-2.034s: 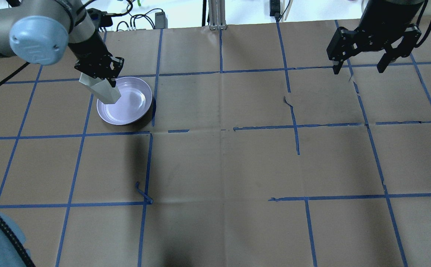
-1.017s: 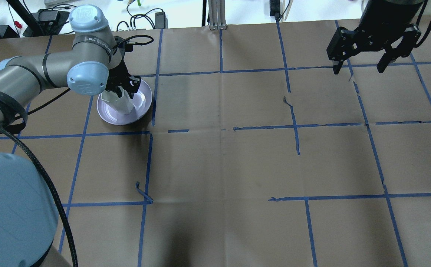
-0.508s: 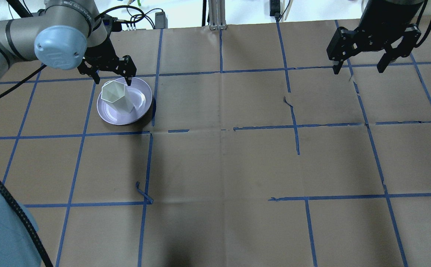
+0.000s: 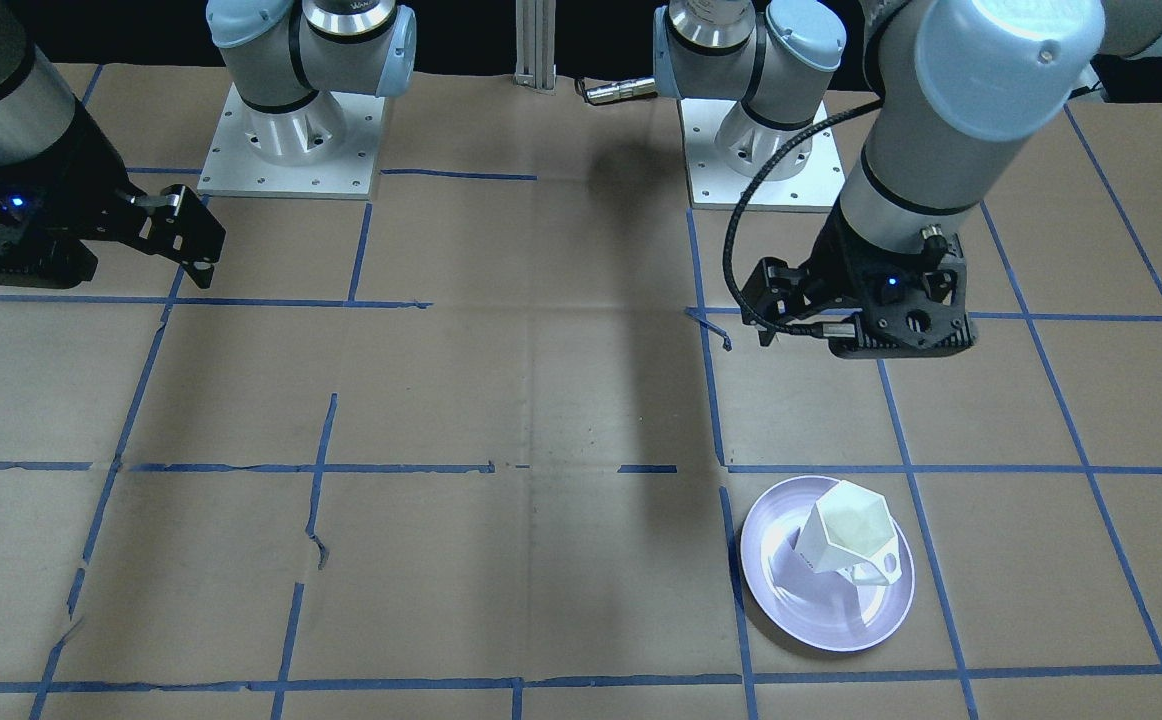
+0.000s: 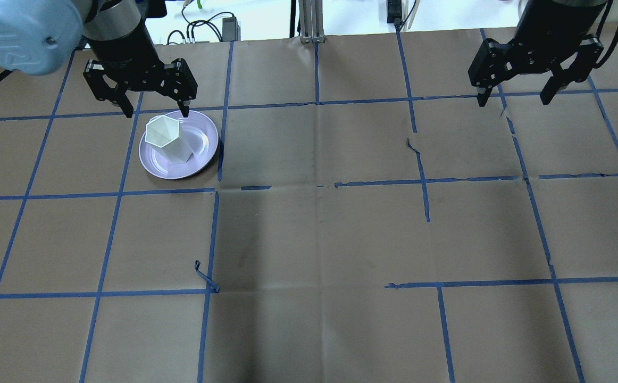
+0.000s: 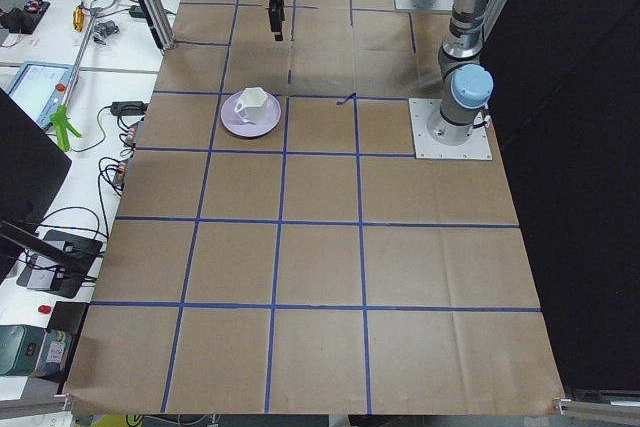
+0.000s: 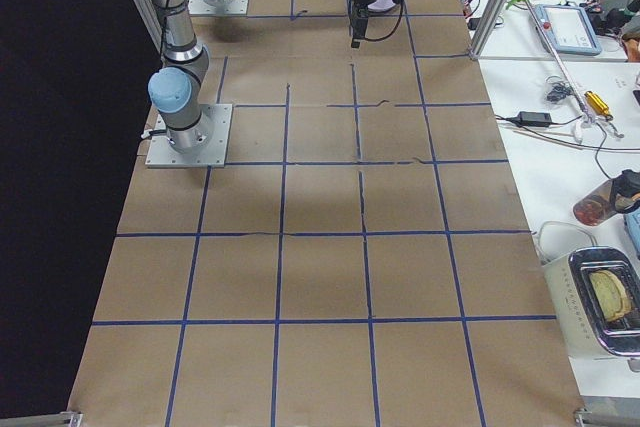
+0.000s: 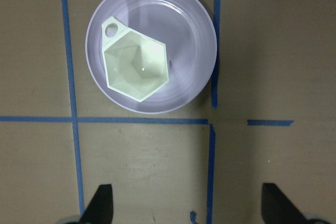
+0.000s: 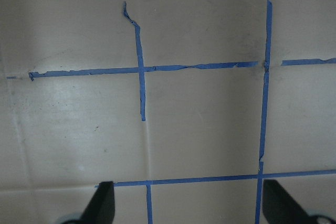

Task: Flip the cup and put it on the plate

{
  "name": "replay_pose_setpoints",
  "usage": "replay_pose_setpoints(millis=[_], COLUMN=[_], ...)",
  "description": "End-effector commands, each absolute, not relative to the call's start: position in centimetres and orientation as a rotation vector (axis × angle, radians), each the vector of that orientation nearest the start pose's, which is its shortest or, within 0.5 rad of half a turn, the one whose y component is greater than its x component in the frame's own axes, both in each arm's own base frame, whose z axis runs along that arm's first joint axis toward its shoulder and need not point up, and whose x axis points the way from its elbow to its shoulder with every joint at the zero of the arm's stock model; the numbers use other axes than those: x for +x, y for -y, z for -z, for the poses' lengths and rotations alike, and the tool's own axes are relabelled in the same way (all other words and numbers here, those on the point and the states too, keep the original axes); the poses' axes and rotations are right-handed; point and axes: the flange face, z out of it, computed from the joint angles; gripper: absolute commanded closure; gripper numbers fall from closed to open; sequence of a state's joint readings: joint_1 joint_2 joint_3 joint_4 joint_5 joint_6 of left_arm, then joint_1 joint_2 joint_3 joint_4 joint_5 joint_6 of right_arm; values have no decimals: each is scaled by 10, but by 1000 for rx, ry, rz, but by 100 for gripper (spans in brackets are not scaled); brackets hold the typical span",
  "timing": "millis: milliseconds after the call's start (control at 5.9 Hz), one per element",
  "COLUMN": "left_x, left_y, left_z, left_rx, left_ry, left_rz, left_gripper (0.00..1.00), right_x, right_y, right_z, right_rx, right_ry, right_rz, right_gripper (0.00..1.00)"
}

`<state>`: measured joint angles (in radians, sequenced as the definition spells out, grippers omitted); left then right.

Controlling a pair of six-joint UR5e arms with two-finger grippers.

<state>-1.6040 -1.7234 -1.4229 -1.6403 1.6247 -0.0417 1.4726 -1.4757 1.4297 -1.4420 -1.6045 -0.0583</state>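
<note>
The white faceted cup stands upright, opening up, on the pale lavender plate at the table's far left. My left gripper is open and empty, raised above the plate's far edge, clear of the cup. In the left wrist view the cup sits left of centre on the plate, handle toward the rim, with the open left gripper well above it. The front view shows the cup on the plate. My right gripper is open and empty at the far right.
Brown paper with a blue tape grid covers the table. A torn, lifted piece of tape lies at the near left. The right wrist view shows only paper and tape below the open right gripper.
My left gripper carried the tilted cup over the plate, set it upright, opened and let go, then rose and drew back. The right arm has not moved.
</note>
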Motion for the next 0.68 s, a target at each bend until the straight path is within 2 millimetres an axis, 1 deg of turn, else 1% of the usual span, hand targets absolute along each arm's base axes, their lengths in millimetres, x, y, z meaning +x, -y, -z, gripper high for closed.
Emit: replay_pose_setpoints(millis=[0,508], left_x=[-160,-163], left_y=[514,511], left_z=[-500,-504], left_rx=[-17,-17], left_ry=[-3101,-3131], left_rz=[-113,-110], left_gripper=[1,1], right_x=[78,78], right_y=[533,533], right_z=[-496,-496], right_rx=[61,61], right_ry=[-3165,-3165], right_rz=[-135,-135], right_gripper=[0,0])
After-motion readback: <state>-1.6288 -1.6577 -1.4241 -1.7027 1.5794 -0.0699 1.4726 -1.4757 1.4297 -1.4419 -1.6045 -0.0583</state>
